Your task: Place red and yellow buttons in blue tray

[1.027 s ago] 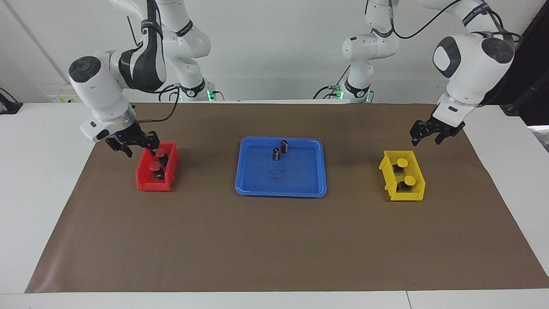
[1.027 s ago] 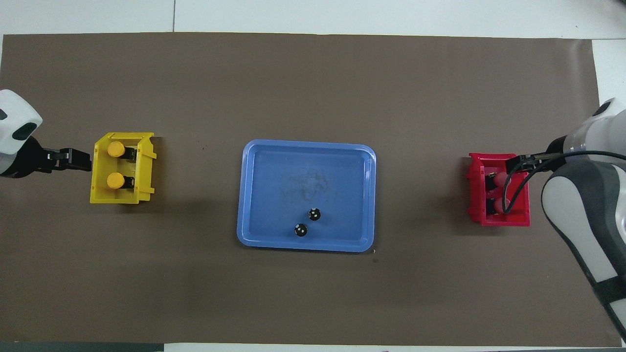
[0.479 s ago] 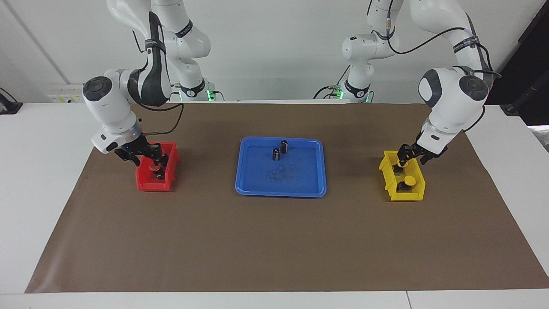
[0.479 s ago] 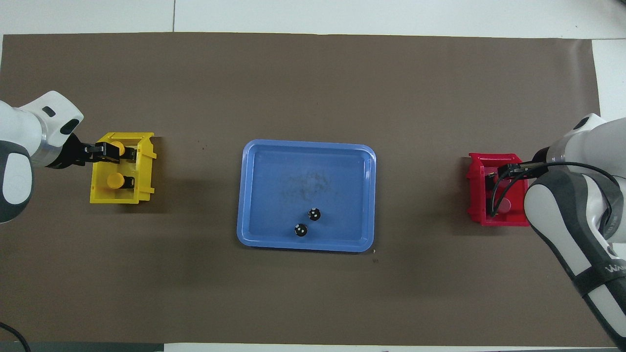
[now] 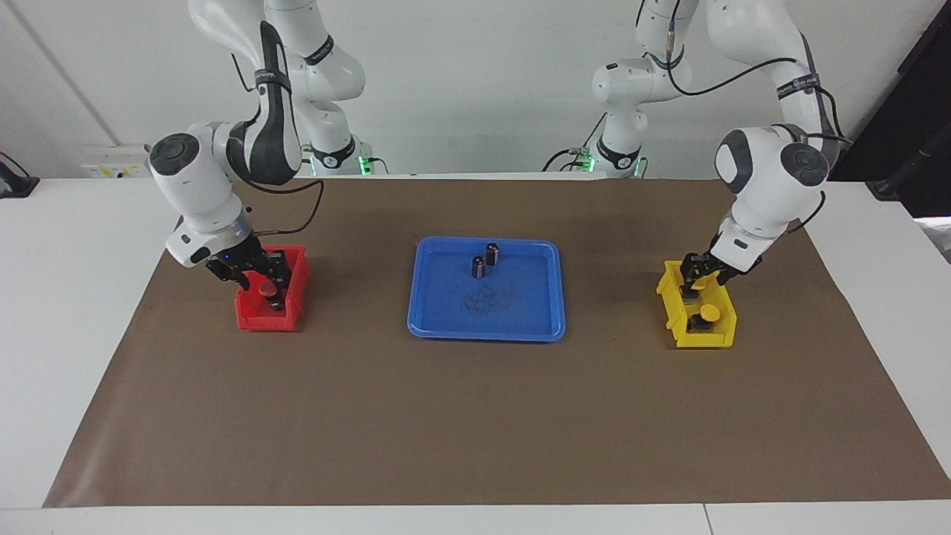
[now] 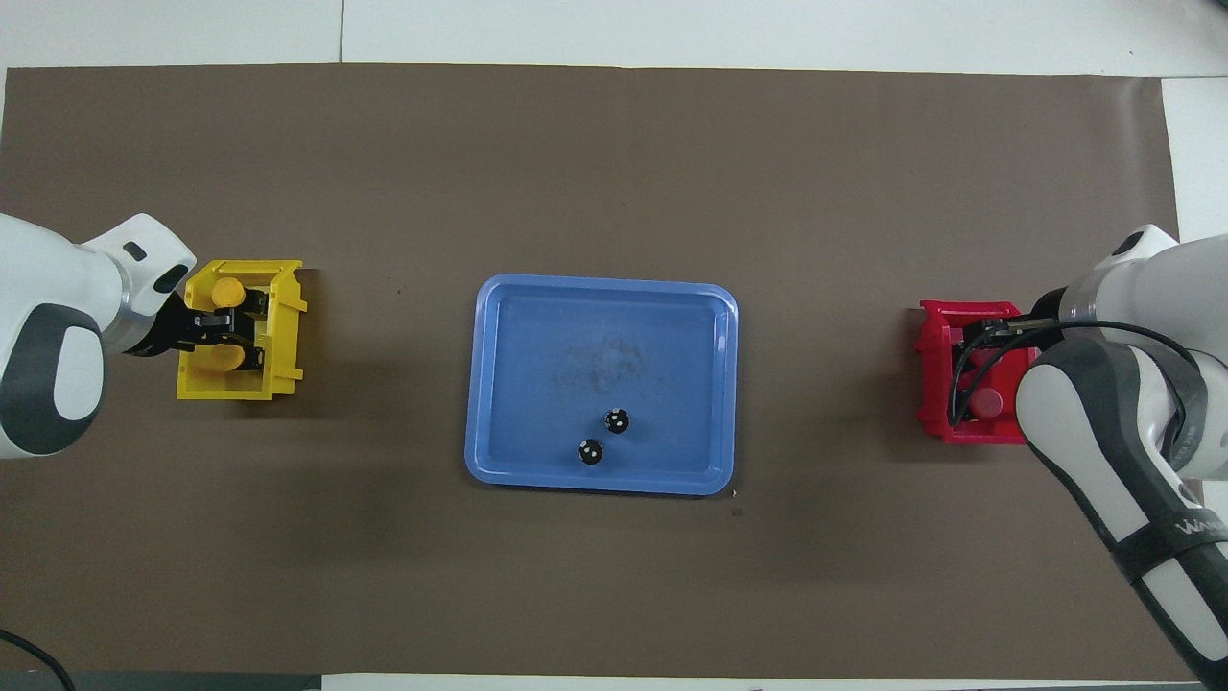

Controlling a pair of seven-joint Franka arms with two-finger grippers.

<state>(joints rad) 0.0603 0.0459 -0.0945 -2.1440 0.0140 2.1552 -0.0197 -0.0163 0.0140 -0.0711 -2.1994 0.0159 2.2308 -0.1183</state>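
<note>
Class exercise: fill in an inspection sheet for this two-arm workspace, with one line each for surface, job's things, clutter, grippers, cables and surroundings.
Surface: brown mat lying flat on a white table.
Job's things: blue tray at mid-mat, no buttons in it; one red button showing in the red bin; one yellow button clear in the yellow bin; the others are mostly covered by the grippers.
Clutter: two black cylinders upright in the blue tray, at its end nearer the robots.
Grippers: right gripper down in the red bin; left gripper down in the yellow bin; grip cannot be told.
Cables: black cable hanging from the right arm near the red bin.
Surroundings: white wall.
</note>
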